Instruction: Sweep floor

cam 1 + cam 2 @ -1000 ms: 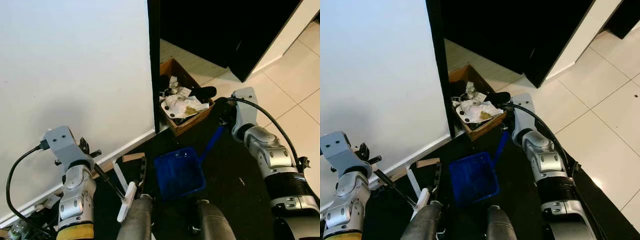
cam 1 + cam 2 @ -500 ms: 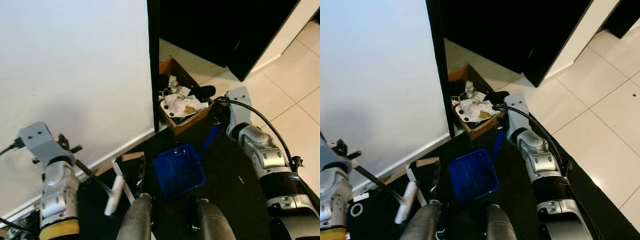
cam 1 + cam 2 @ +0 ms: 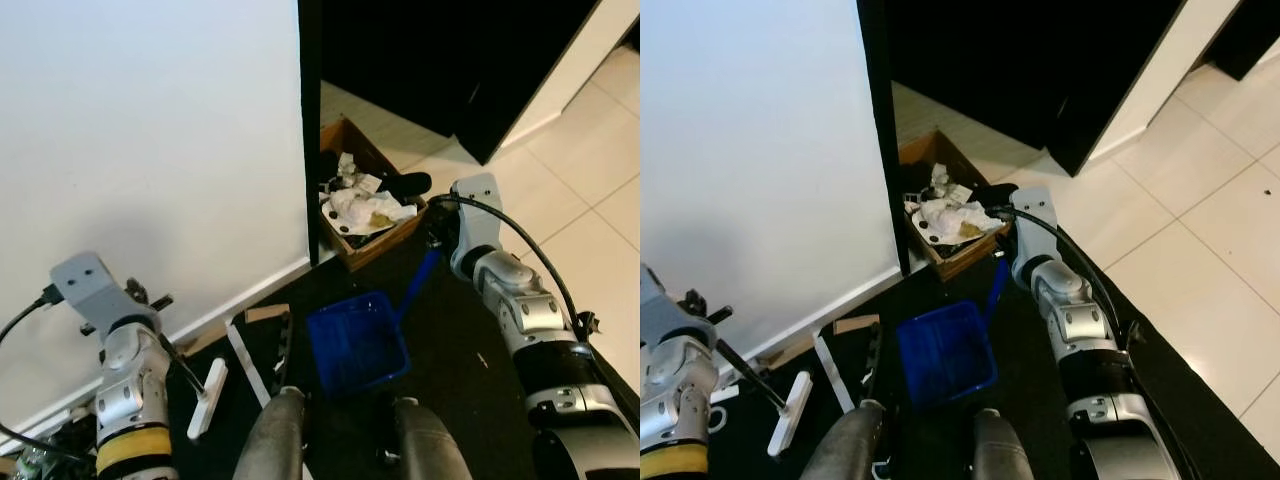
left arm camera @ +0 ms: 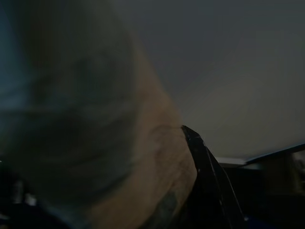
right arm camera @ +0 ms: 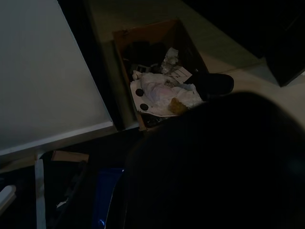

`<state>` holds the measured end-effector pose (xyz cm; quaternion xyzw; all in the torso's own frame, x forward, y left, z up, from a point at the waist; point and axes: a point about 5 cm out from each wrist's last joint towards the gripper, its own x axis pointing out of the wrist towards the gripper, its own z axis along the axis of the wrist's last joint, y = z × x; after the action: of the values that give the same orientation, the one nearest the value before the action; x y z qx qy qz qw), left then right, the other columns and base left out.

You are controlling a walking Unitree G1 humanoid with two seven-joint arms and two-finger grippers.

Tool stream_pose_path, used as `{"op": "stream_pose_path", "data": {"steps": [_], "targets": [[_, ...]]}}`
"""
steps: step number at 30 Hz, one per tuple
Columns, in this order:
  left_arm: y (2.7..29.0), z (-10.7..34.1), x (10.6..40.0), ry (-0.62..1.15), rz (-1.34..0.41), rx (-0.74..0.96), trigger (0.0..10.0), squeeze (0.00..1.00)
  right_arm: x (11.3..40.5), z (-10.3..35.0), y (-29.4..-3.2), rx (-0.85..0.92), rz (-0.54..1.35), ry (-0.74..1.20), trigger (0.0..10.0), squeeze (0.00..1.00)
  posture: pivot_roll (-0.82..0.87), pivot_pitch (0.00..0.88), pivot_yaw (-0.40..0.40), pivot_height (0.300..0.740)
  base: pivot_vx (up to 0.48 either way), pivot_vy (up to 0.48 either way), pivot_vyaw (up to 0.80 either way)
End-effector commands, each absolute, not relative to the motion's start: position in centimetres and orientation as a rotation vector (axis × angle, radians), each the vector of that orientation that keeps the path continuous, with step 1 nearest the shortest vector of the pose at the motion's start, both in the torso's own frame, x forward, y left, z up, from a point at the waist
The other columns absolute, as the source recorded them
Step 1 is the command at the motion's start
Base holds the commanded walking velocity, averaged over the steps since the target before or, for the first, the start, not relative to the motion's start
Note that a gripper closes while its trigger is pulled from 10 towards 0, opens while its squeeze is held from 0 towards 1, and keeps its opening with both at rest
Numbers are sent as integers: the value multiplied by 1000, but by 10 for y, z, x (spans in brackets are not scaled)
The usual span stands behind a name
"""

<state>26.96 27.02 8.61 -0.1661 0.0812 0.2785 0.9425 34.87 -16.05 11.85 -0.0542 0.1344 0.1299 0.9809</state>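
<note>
Wall (image 3: 150, 130) and cardboard box (image 3: 372, 222) hem the blue dustpan (image 3: 357, 343); pale tiles (image 3: 590, 180) rightward lie open.

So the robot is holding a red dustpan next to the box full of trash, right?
Not quite: the dustpan is blue, not red, as the left eye view shows. It does sit on the dark floor near the cardboard box of trash, with its handle up by the right hand.

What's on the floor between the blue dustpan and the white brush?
In the left eye view, a white strip and a black bar lie between the blue plastic dustpan and white brush head.
</note>
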Motion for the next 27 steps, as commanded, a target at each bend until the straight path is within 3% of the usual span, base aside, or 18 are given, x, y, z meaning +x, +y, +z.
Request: {"op": "stream_pose_path", "data": {"steps": [1,3,5,8,10,17,27], "targets": [[262,70,266,229,553,-420,10000,0,345,112,-158,-92,269,283,10000,0,65,233,-11,740,0,0,0],[260,70,268,226,545,-438,10000,0,345,111,-158,-92,269,285,10000,0,65,233,-11,740,0,0,0],[240,78,280,219,463,-499,10000,0,344,108,-159,-92,263,294,10000,0,66,234,-9,740,0,0,0],[230,82,285,218,424,-516,10000,0,344,107,-158,-92,261,297,10000,0,66,234,-6,740,0,0,0],[206,88,290,235,314,-534,10000,0,343,103,-156,-91,258,303,10000,0,64,233,-2,740,0,0,0],[171,95,294,271,199,-575,10000,0,342,95,-148,-76,262,326,10000,0,69,233,0,740,0,0,0],[136,116,302,280,45,-648,10000,0,345,97,-146,-71,267,322,10000,0,71,230,-3,740,0,0,0]]}}
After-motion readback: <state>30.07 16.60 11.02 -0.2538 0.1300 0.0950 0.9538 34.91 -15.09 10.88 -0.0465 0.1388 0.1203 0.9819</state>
